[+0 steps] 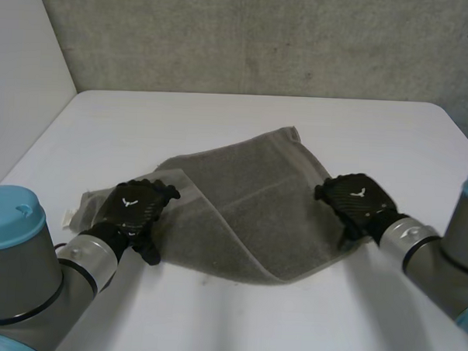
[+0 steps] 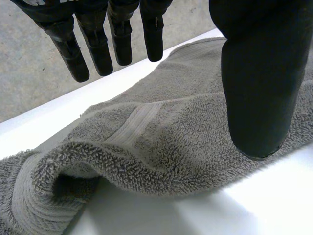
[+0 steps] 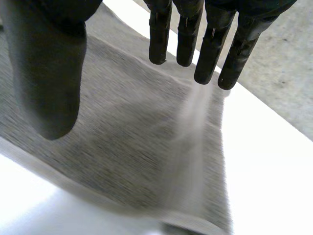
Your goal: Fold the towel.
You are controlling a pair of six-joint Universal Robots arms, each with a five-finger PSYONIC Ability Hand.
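Note:
A grey towel (image 1: 241, 199) lies folded over itself in the middle of the white table (image 1: 244, 114), with its folded edge toward me. My left hand (image 1: 135, 206) is over the towel's left end, where a lower layer sticks out beneath it. In the left wrist view its fingers (image 2: 98, 44) are straight and its thumb (image 2: 257, 73) stands apart, just above a raised fold of the towel (image 2: 161, 142). My right hand (image 1: 357, 198) hovers at the towel's right edge. There its straight fingers (image 3: 210, 44) and thumb (image 3: 49, 63) are spread above the flat towel (image 3: 137, 127), holding nothing.
A grey wall (image 1: 263, 37) runs behind the table's far edge and a white panel (image 1: 21, 73) stands at the left. Bare tabletop surrounds the towel on all sides. A small white tag (image 1: 68, 212) pokes out at the towel's left end.

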